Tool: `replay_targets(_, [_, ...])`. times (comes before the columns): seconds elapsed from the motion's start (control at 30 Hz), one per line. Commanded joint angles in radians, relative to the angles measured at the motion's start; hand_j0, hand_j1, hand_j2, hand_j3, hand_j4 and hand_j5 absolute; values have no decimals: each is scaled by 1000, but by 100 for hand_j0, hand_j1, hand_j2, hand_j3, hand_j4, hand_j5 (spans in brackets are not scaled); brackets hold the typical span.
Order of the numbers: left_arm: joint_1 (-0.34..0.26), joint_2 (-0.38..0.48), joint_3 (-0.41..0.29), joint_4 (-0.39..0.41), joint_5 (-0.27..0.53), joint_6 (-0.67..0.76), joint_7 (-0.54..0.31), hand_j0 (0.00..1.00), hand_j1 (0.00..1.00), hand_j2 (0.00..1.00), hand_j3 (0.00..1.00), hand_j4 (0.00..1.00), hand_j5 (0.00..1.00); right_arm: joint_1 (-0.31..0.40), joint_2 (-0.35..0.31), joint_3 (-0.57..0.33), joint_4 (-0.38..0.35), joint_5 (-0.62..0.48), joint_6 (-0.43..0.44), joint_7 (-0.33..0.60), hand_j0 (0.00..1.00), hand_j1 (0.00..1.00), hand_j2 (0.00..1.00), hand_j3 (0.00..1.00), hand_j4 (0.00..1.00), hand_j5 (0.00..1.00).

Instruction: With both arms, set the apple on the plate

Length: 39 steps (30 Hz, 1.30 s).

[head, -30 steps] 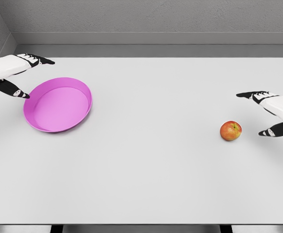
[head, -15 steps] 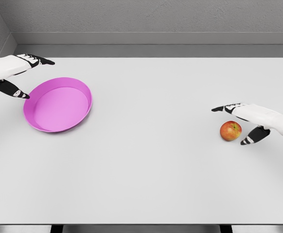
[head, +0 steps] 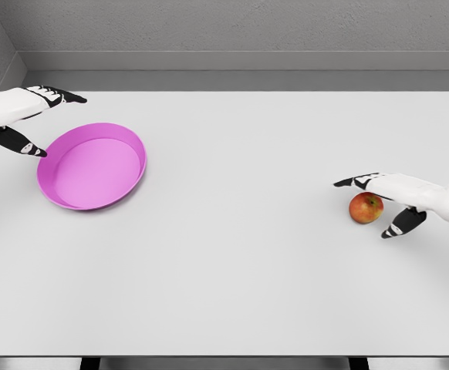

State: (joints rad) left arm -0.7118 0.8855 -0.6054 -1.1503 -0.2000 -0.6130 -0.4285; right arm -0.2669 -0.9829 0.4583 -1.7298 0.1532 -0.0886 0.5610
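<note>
Since a moment ago my right hand (head: 379, 202) has dropped lower over the apple (head: 366, 208), fingers (head: 353, 183) spread and holding nothing yet. On the white table (head: 248, 231), the pink plate (head: 92, 166) lies far left, well apart from the fruit. My left hand (head: 20, 116) hovers open at the plate's rim. I'd close thumb and fingers evenly around the apple, which looks small, round and likely to roll.

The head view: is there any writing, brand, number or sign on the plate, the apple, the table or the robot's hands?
None. The pink plate, the apple, the white table, the left hand and the right hand all show plain surfaces with no text, numbers or signs.
</note>
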Motion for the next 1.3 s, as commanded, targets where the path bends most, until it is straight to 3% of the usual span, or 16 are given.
replay_targets(0.0, [0, 1, 1, 0, 7, 2, 0, 100, 100, 100, 100, 100, 100, 0, 0, 2, 13, -3, 10, 0, 100, 100, 100, 100, 100, 100])
replay_targets(0.17, [0, 1, 1, 0, 7, 2, 0, 100, 100, 100, 100, 100, 100, -2, 3, 16, 25, -3, 23, -1, 99, 99, 99, 99, 99, 99])
replay_targets(0.23, [0, 1, 1, 0, 7, 2, 0, 100, 100, 100, 100, 100, 100, -2, 3, 16, 27, -3, 23, -1, 87, 87, 87, 87, 87, 87])
replay_targets(0.27, [0, 1, 1, 0, 7, 2, 0, 100, 100, 100, 100, 100, 100, -2, 3, 16, 27, -3, 23, -1, 77, 77, 77, 77, 77, 77])
replay_targets(0.67, [-2, 1, 1, 0, 7, 2, 0, 100, 100, 100, 100, 100, 100, -2, 3, 17, 27, -1, 21, 14, 52, 52, 52, 52, 52, 52])
replay_targets(1.13, [-2, 1, 1, 0, 7, 2, 0, 100, 100, 100, 100, 100, 100, -3, 0, 16, 9, 3, 16, 16, 41, 41, 41, 41, 41, 41])
replay_targets(1.27, [0, 1, 1, 0, 7, 2, 0, 100, 100, 100, 100, 100, 100, -35, 3, 13, -19, 3, 16, 49, 39, 39, 39, 39, 39, 39])
